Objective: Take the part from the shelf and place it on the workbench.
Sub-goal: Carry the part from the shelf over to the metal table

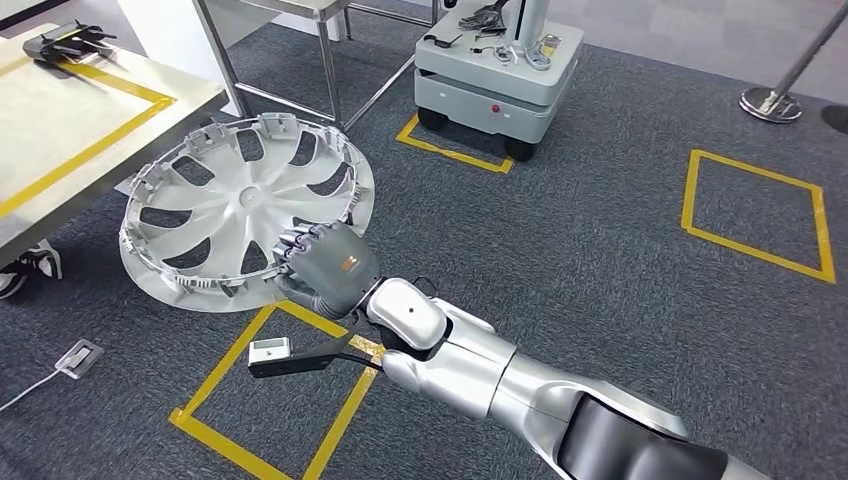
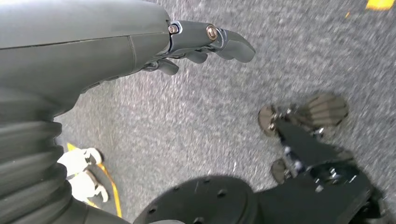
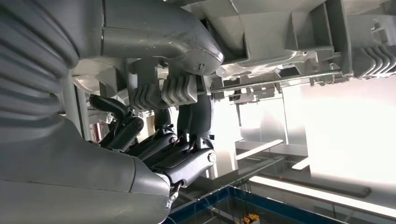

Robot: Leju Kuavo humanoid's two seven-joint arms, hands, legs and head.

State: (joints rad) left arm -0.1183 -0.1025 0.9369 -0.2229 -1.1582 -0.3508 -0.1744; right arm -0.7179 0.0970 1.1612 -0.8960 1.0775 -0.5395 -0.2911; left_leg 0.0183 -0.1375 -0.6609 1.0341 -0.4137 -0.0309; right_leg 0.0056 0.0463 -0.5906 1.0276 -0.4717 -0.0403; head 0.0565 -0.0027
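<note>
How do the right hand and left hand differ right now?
The right hand grips the rim of the silver wheel cover; the left hand holds nothing. The right hand's fingers curl around the rim, while the left hand's are apart and loosely extended. The right hand is raised beside the workbench; the left hangs over grey carpet. Both have dark fingers.

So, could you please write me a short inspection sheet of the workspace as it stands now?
Surface: workbench, pale top with yellow tape lines.
Job's things: silver wheel cover, held tilted above the carpet beside the bench, not yet on it.
Clutter: dark tool on the bench's far corner.
Hands: right hand grips the cover's rim; left hand hangs empty over the carpet.
Cables: white lead on the floor.
Surroundings: grey wheeled cart; yellow floor squares.
</note>
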